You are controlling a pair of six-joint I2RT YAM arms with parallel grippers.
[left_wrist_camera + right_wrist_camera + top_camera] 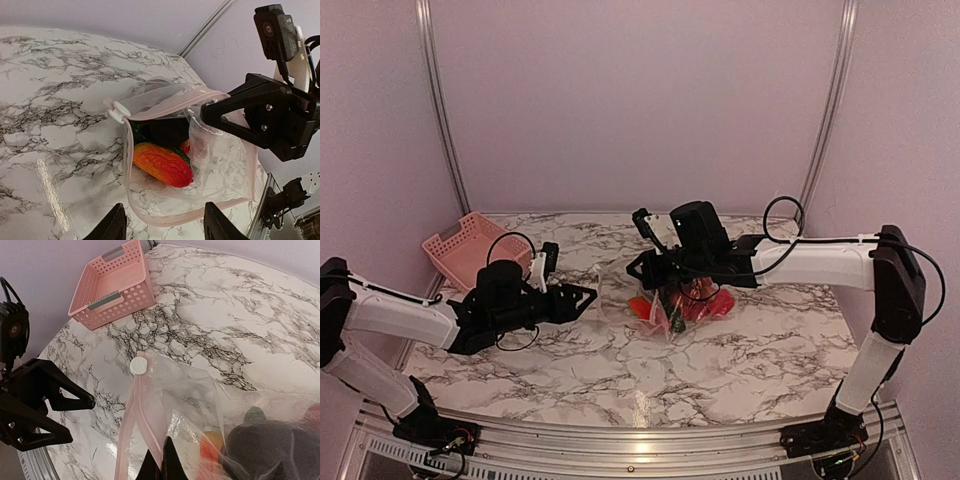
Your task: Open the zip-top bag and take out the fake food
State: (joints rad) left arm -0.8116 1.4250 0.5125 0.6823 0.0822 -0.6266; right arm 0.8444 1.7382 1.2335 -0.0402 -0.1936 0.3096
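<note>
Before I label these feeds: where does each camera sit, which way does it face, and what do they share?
Top external: above, behind the bases, looking down at the marble table; both arms show, right pincer shut on the zip-top bag.
Left wrist: on the left arm, facing the bag's mouth and fake food; open left pincer at bottom.
Right wrist: on the right arm, facing the pink basket; own tips pinch the bag.
Shared: both wrist views show the bag and the opposite pincer.

1. A pink perforated basket (470, 247) sits at the far-left corner of the surface (620, 370), with grey showing at its handle slot.
2. Beneath the basket is white marble, darkly veined.
3. Behind the basket, a metal rail (440, 100) climbs a lilac wall.
</note>
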